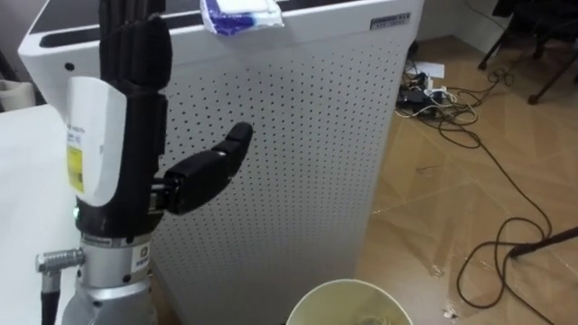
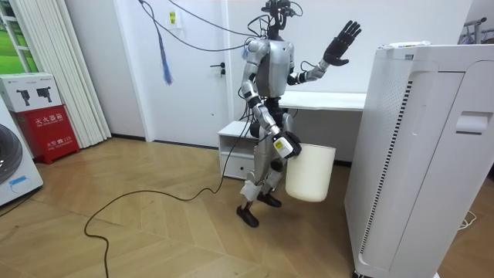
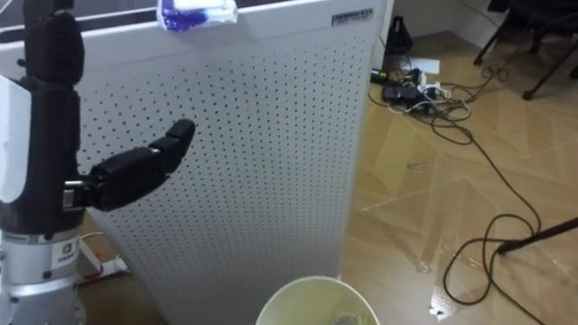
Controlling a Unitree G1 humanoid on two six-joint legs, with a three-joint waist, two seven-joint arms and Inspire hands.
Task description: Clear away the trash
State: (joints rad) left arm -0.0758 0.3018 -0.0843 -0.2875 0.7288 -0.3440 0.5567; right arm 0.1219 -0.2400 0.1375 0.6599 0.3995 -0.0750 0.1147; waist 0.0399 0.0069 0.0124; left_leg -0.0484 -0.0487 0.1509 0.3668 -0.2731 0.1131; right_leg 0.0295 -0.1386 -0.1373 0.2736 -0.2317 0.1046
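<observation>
A crumpled blue and white wrapper lies on the top edge of a tall white perforated appliance. My left hand is raised upright in front of that panel, just left of and below the wrapper, open with straight fingers and the thumb stuck out sideways. It touches nothing. In the room view this left hand is lifted high toward the appliance. My right hand hangs low at my side, holding a white bin by its rim. The bin's round rim shows at the bottom.
A white table is at my left. Dark cables and a power strip lie across the wooden floor to the right of the appliance. In the room view a white desk stands behind me and a cable trails over the floor.
</observation>
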